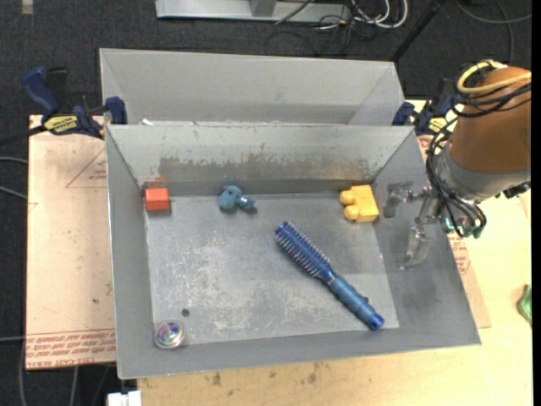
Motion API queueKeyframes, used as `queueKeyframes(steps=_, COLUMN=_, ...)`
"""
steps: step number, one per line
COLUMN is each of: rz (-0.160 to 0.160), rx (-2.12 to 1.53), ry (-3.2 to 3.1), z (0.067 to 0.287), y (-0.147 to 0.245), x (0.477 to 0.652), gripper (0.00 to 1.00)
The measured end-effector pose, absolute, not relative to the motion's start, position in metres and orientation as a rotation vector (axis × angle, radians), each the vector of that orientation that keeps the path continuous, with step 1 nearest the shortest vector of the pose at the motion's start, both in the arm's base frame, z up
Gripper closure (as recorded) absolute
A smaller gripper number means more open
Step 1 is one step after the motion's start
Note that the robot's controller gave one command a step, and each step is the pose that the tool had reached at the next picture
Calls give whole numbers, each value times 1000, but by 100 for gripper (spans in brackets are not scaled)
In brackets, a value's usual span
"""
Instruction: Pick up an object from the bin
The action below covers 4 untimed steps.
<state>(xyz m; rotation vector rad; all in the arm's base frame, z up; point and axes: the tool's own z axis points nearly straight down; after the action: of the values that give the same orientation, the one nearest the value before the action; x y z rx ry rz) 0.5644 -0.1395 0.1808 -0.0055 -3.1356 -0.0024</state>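
Observation:
My gripper (406, 225) hangs over the right sloping wall of the bin, its two metal fingers spread open with nothing between them. The nearest thing is a yellow block (359, 204) against the back wall, a little to the gripper's left. A blue hairbrush (328, 275) lies diagonally on the bin floor, bristle head toward the middle and handle toward the front right, below and left of the gripper.
A small blue knobbed piece (235, 199) and an orange-red cube (157, 199) sit along the back wall further left. A shiny round disc (169, 335) lies in the front left corner. The arm with its orange cover comes in from the right.

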Motion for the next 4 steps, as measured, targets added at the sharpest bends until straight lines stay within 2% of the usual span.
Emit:
queueKeyframes(steps=1, rz=-7, rx=-134, ry=-3130, z=65, y=-58, x=508, gripper=0)
queueKeyframes(steps=2, rz=-4, rx=-256, ry=-3132, z=101, y=-23, x=497, gripper=0)
queueKeyframes(steps=3, rz=-3, rx=-506, ry=-3101, z=102, y=11, x=497, gripper=0)
queueKeyframes(steps=4, rz=-1, rx=-676, ry=-3067, z=69, y=-35, x=510, gripper=0)
